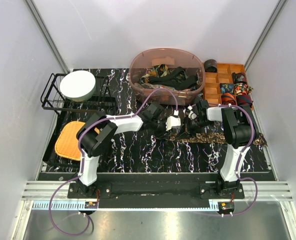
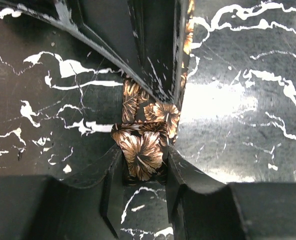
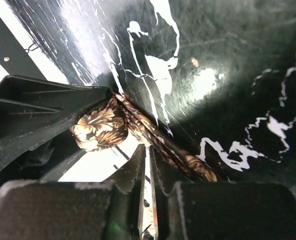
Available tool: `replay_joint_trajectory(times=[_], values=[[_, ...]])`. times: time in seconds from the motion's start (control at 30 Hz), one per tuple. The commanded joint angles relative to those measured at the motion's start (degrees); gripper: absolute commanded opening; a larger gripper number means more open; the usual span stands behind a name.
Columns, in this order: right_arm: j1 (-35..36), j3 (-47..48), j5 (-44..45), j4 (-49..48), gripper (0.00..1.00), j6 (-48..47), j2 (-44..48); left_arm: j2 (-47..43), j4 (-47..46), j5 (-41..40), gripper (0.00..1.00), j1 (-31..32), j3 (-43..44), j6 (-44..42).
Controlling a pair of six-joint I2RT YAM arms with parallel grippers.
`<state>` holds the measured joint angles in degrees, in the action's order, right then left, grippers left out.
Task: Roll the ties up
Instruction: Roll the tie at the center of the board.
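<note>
We saw both arms bent inward, the left arm (image 1: 119, 124) reaching right and the right arm (image 1: 235, 127) reaching left, with their wrists close together just in front of the tub (image 1: 134, 75). There, one brown floral tie (image 1: 213, 137) (image 2: 140, 152) (image 3: 99, 127) lay along the counter (image 1: 138, 150). The left jaws were clamped on its rolled end. The right jaws stood nearly together beside the roll; we could not tell whether they pinched fabric. We counted two arms, one tub holding loose ties (image 1: 168, 77), and one wooden tray (image 1: 211, 80) right of the tub.
</note>
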<state>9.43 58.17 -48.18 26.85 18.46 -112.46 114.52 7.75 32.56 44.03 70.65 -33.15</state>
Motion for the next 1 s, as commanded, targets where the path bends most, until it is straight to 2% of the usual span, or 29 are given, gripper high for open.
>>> replay_joint_trajectory(times=[0.0, 0.13, 0.23, 0.47, 0.53, 0.7, 0.73, 0.8, 0.83, 0.97], values=[[0.06, 0.45, 10.65, 0.39, 0.12, -1.49, -2.06, -2.63, 2.27, 2.68, 0.02, -2.72, -2.80, -3.32], [-0.03, 1.06, 11.62, 0.39, 0.11, -1.32, -3.11, -3.69, 2.00, 4.88, 0.05, -2.90, -4.03, -5.87], [-0.03, 1.41, 12.06, 0.57, 0.11, -0.97, -3.46, -3.95, 2.97, 3.14, 0.06, -2.72, -4.12, -7.63], [0.15, 0.89, 11.36, 0.40, 0.11, -1.49, -2.41, 1.05, 16.22, -4.16, 0.08, -1.50, 2.73, -11.58], [0.06, 0.19, 8.82, -0.39, 0.13, -1.58, -1.01, 2.72, 18.34, -6.70, 0.08, -0.97, 3.44, -12.03], [-0.20, -2.18, -2.32, -6.27, 0.27, 2.54, 4.52, 4.48, 22.83, -7.86, 0.08, 0.96, 4.93, -12.91], [-0.03, -2.62, -3.31, -9.16, 0.32, 3.85, 5.23, 5.01, 23.36, -9.34, 0.08, 1.40, 5.54, -12.73], [-0.11, -3.50, -5.59, -11.46, 0.36, 6.93, 6.90, 5.80, 24.15, -9.88, 0.08, 2.11, 5.99, -12.56], [-0.11, -3.59, -6.30, -12.86, 0.41, 7.73, 7.00, 5.98, 24.33, -10.32, 0.08, 2.29, 6.16, -12.30], [0.23, -5.26, -8.24, -17.52, 0.48, 11.06, 7.35, 6.59, 24.59, -11.37, 0.08, 2.38, 6.86, -11.59]])
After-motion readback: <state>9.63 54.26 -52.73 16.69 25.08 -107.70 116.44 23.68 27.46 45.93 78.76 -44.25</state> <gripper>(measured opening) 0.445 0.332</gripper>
